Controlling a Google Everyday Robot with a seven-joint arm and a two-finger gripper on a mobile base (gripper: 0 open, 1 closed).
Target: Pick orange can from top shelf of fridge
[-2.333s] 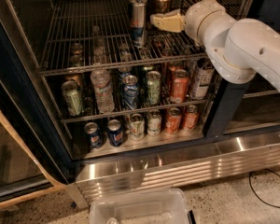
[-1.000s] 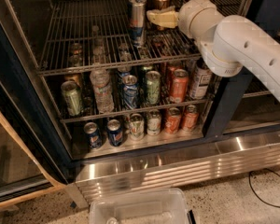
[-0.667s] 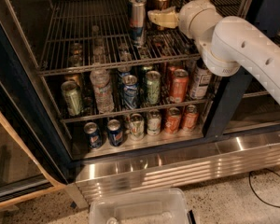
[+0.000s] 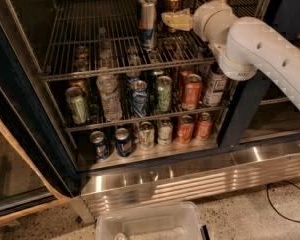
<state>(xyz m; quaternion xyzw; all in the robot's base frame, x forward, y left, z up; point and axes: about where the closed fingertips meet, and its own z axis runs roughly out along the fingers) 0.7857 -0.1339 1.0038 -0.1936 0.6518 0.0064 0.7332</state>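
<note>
Looking into the fridge [image 4: 240, 119]; the orange can [image 4: 174, 1] stands upright near the back of the top shelf [image 4: 85, 46], over to the right, just behind and to the right of a tall silver-and-blue can [image 4: 147, 19]; the gripper [image 4: 171, 20] hangs over that same shelf, right in front of the orange can's lower half and beside the silver-and-blue one; honestly can't tell if the claw is apart or together, or whether it's touching the can; the white arm [image 4: 260, 44] comes in from the right edge. Lower racks are packed; a water bottle [image 4: 110, 96], a green can [image 4: 77, 104] and orange-red soda cans [image 4: 191, 91] sit on the middle one; blue cans [image 4: 123, 141] on the bottom one. A clear plastic bin [image 4: 150, 223] sits on the floor in front of the ribbed steel base [image 4: 215, 176].
</note>
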